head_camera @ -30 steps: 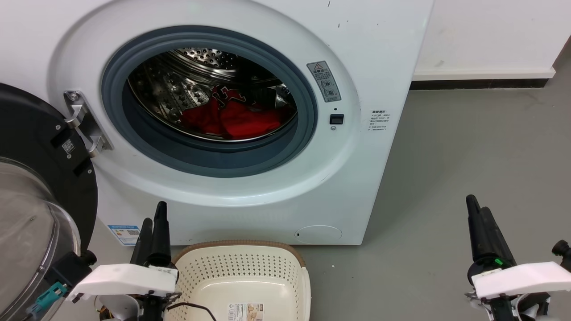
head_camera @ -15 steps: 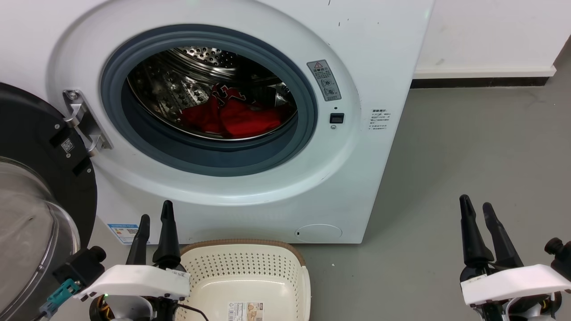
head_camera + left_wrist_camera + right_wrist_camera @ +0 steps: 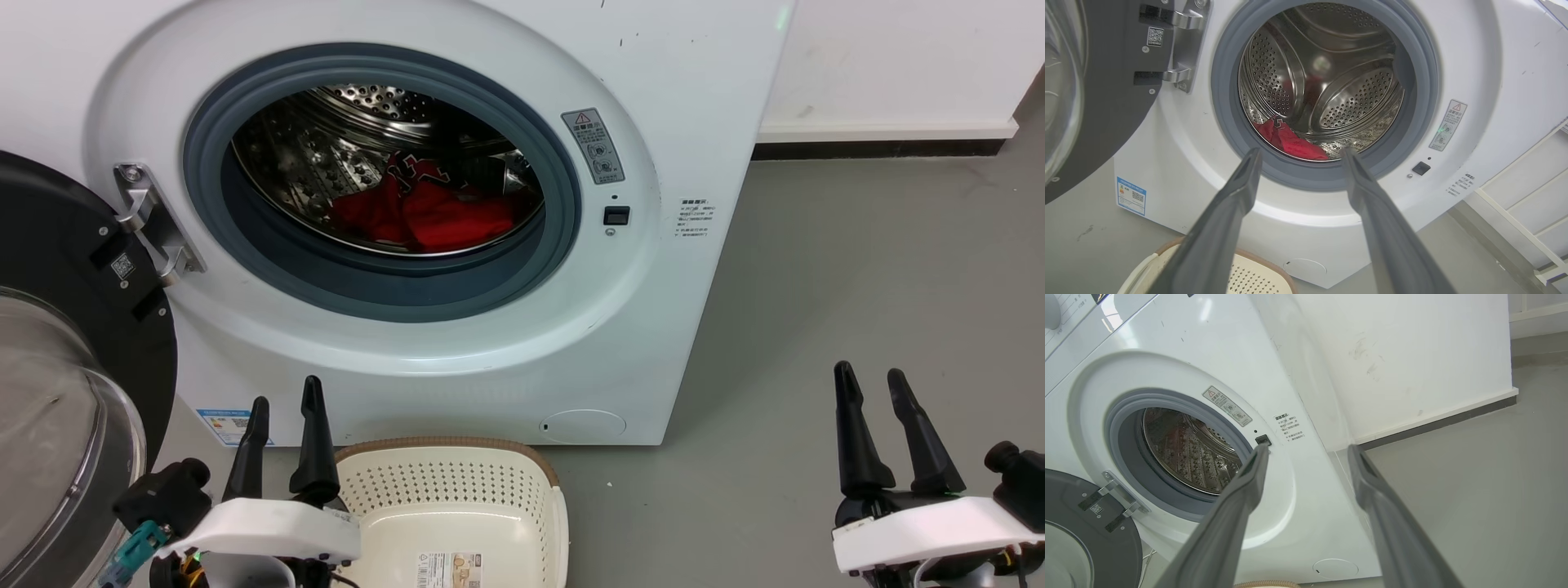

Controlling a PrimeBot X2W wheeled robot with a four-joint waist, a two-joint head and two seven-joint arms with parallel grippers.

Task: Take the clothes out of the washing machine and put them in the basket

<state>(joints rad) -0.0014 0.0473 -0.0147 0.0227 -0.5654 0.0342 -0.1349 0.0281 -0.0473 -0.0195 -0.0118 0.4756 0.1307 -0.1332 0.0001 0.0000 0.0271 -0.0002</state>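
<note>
Head view tells the story: a second ago both pairs of fingers were already open, and now the left gripper and the right gripper each still have them spread apart, holding nothing. I'd read that as the get-ready bit before the first reach, with nothing picked yet. The clothes haven't budged. They're a red heap at the bottom of the drum inside the washing machine, with some black-and-white lettering poking up at the back. The door is swung wide to the left, so the opening is free. The basket sits on the floor right in front of the machine, with no clothes in it.

Pose-wise, both arms are low and pulled back, fingers pointing up toward the machine. The left one hangs just beside the basket's left rim, and its wrist view looks straight into the opening, so my guess is that arm goes in first. The right one is well off to the side over bare floor.
</note>
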